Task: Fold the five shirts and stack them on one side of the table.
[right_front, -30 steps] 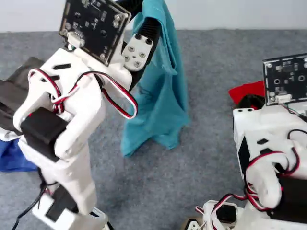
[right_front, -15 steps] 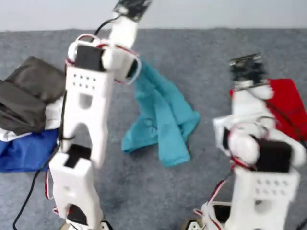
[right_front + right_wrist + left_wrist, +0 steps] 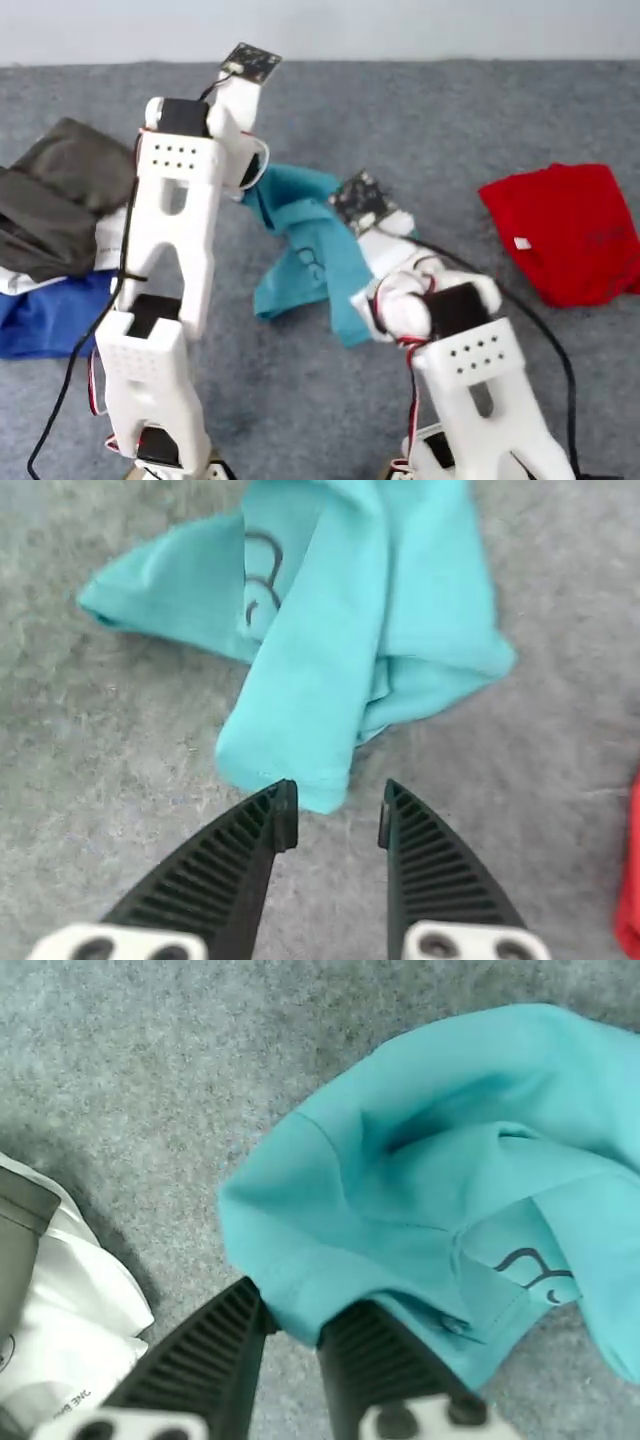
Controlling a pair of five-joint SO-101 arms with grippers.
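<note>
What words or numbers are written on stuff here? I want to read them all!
No word or number here can be read.
teal shirt: a dark curly print, more like a drawing than letters.
white cloth: a line of tiny grey print, too small to read.
red shirt: a small white tag and a faint mark, both too small to read.
</note>
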